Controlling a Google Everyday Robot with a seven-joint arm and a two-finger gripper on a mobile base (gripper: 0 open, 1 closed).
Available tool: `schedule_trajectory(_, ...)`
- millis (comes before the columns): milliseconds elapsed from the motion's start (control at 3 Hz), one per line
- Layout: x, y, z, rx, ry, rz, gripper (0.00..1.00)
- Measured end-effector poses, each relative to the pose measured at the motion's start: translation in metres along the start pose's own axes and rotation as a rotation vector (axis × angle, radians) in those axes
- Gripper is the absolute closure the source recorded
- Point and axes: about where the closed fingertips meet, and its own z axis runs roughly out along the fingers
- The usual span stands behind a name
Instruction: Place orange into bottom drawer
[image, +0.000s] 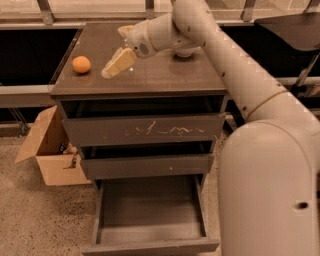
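The orange (81, 64) is a small round fruit on the left part of the cabinet top (165, 75). My gripper (118, 63) hangs just above the cabinet top, a short way to the right of the orange and apart from it, pointing down-left toward it. It holds nothing. The bottom drawer (150, 215) is pulled out toward me at floor level, and its shallow inside is bare. The scratched top drawer (145, 131) and the plain middle drawer (147, 165) above it are pushed in.
An open cardboard box (47, 150) stands on the speckled floor left of the cabinet. A bowl (184, 53) sits at the back of the cabinet top, mostly hidden by my arm (240, 75). A railing and dark panels run behind.
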Motion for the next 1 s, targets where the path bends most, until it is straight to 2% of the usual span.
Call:
schedule_trajectory(333,0.000,-0.013,0.034,-0.014,-0.034,0.023,0.00)
schedule_trajectory(1000,0.002,-0.031,0.089,0.038,0.006,0.089,0.00)
